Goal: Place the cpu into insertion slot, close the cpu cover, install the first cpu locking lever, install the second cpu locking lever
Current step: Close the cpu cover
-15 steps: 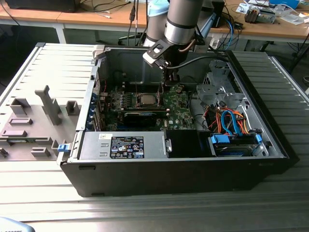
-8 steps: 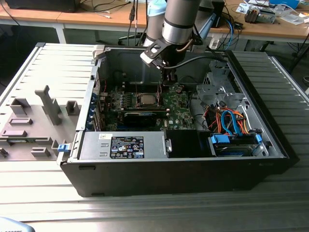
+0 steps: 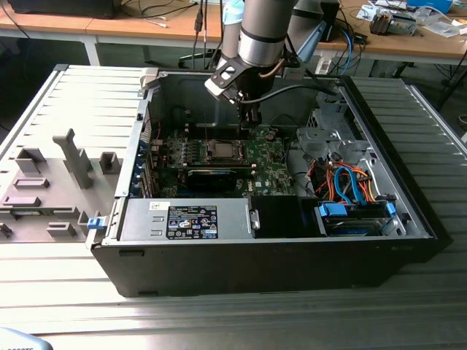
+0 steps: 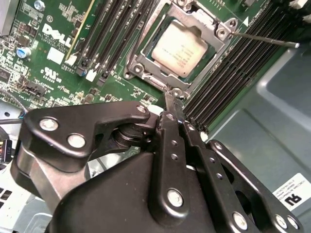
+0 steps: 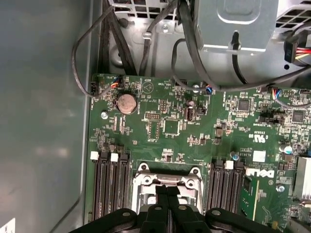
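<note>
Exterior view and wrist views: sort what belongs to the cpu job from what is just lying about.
Job in hand:
- cpu
- cpu cover, framing the cpu
- thin locking lever, sticking out beside the cover
- claw, tips at the cover's corner

Just lying about:
- memory slots
- coin battery
- blue and orange cables
- labelled power supply
- grey side panel
</note>
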You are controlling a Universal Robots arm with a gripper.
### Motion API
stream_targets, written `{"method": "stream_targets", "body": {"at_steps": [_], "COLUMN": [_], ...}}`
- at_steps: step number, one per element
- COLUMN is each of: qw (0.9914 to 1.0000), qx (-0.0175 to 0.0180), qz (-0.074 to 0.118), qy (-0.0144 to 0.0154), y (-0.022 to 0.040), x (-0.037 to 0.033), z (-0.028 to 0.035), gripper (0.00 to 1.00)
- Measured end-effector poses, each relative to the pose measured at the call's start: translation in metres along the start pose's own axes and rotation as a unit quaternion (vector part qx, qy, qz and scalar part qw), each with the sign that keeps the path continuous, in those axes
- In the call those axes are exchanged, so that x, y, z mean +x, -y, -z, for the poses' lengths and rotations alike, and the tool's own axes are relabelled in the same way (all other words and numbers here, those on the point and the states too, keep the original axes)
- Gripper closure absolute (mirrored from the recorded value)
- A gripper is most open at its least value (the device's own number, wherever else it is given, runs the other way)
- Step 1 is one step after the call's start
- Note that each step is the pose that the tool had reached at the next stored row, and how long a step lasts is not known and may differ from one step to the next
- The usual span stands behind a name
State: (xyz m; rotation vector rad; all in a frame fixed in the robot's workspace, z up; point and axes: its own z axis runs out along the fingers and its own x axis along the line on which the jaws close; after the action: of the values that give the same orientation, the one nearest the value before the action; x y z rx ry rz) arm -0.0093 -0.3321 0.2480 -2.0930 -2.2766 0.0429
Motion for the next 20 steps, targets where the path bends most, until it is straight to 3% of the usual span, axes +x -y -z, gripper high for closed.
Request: {"method": "stream_targets", "body": {"at_steps": [16, 20], "qw": [1.0, 1.0], "qx": [0.0, 0.0], "qz": [0.0, 0.0], "qy": [-0.0001, -0.0001], "y": [0.0262, 0.0295], "x": [0.0022, 0.0025], "z": [-0.002, -0.0022], "gripper": [0.89, 0.89]}}
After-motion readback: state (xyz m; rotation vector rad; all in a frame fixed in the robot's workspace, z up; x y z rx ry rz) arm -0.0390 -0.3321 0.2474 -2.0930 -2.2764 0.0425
